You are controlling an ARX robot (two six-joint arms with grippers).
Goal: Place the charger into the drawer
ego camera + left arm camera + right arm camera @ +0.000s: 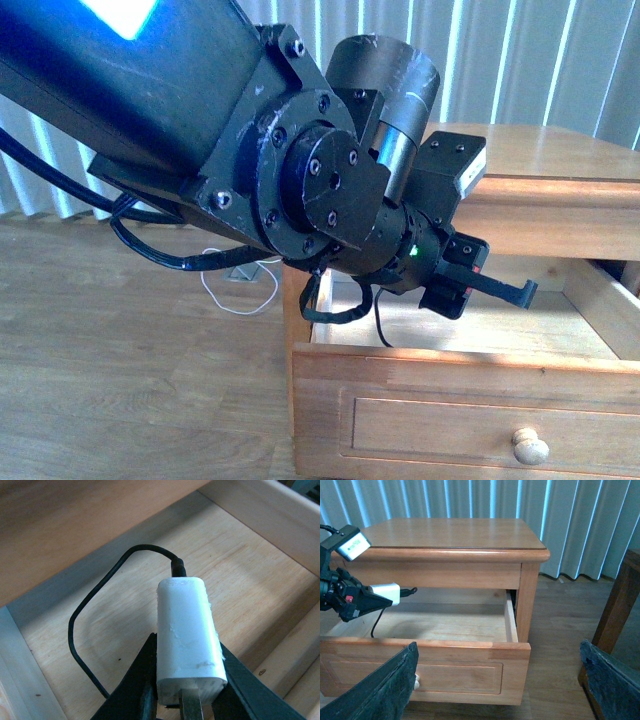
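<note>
— How far along are you?

— Most of the way, I'd judge. The drawer (pixel 440 365), filling the lower right of the front frame, stands pulled out. My left jaws are clamped on the charger (pixel 187 630), holding it above the pale wood floor inside, clear of it. What is left is to lower it, let go and draw back.

— And your other arm?

— My right jaws are spread wide with nothing between them, well back from the drawer front.

— How does the charger look?

— It is a small white block with rounded corners and a scuffed face, gripped by its two sides near the prong end. Its thin black cable (pixel 85 610) leaves the far end, loops round and trails down into the drawer.
</note>
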